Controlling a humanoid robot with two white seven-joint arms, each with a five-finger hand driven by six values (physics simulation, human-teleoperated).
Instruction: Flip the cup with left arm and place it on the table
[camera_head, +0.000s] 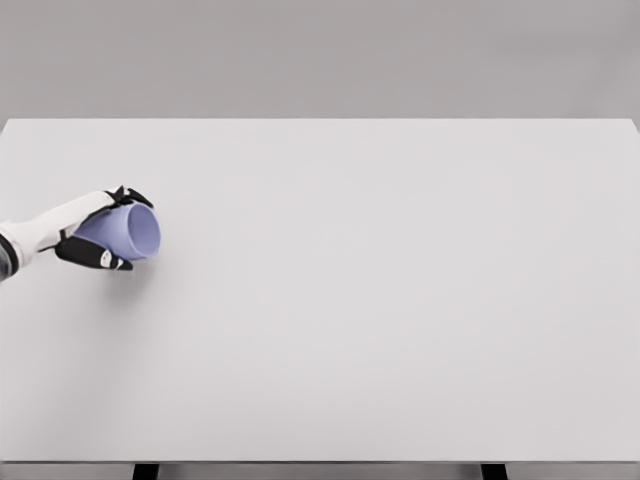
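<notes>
Surface: a wide white table fills nearly the whole head view, its far edge meeting a plain grey backdrop. Two dark legs show under the near edge.

Left arm: the white forearm enters from the left edge, over the table's left side.

Left hand: dark fingers are wrapped around the cup, some above it and some beneath.

Cup: pale lavender, held tilted on its side, with the open mouth facing right and toward the camera. Whether it touches the tabletop cannot be determined. Nothing lies close to it.
</notes>
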